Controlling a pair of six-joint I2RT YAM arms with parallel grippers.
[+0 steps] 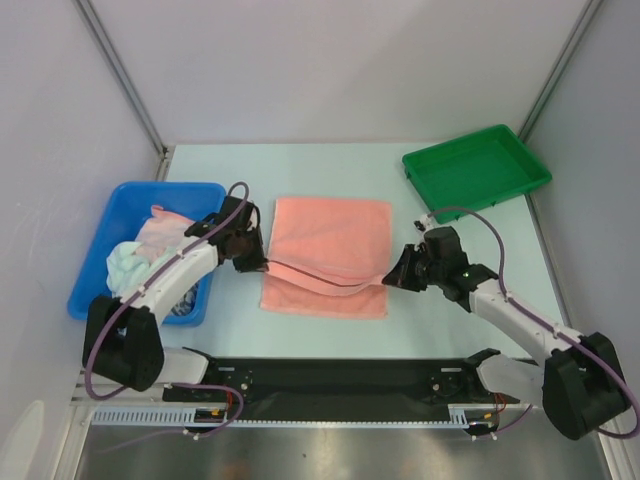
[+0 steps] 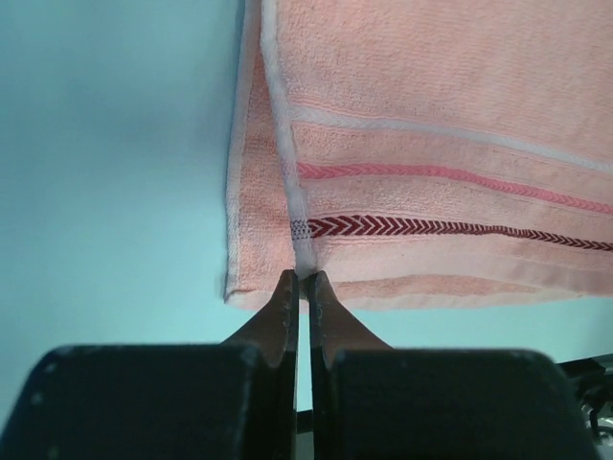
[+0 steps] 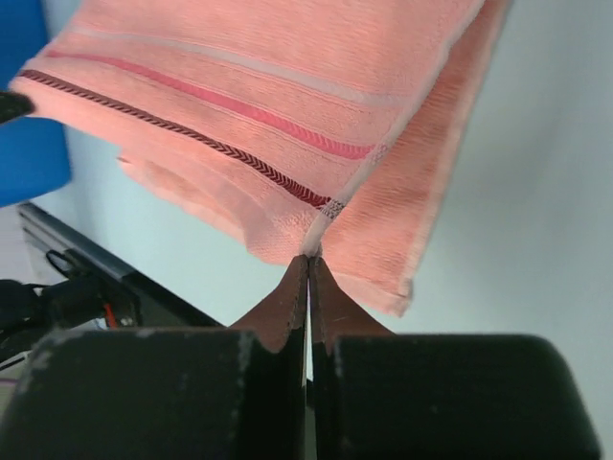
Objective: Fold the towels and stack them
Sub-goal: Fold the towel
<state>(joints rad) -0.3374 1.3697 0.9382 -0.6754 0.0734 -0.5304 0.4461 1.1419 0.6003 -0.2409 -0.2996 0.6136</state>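
A salmon-pink striped towel [image 1: 330,250] lies in the middle of the table, with a lower layer flat toward the near edge. My left gripper [image 1: 262,262] is shut on the white hem at its left side; in the left wrist view the fingertips [image 2: 300,276] pinch that hem of the towel [image 2: 431,144]. At the towel's right side my right gripper [image 1: 390,278] is shut on the same hem. The right wrist view shows this gripper [image 3: 308,259] closed on the towel [image 3: 287,86]. The held edge sags between the two grippers. More towels sit in the bin: pink [image 1: 160,228], mint-white [image 1: 130,262], dark patterned [image 1: 185,300].
A blue bin [image 1: 125,200] stands at the left, close behind my left arm, and its corner [image 3: 29,115] shows in the right wrist view. A green tray [image 1: 476,170] sits at the back right. White walls close in the table on three sides.
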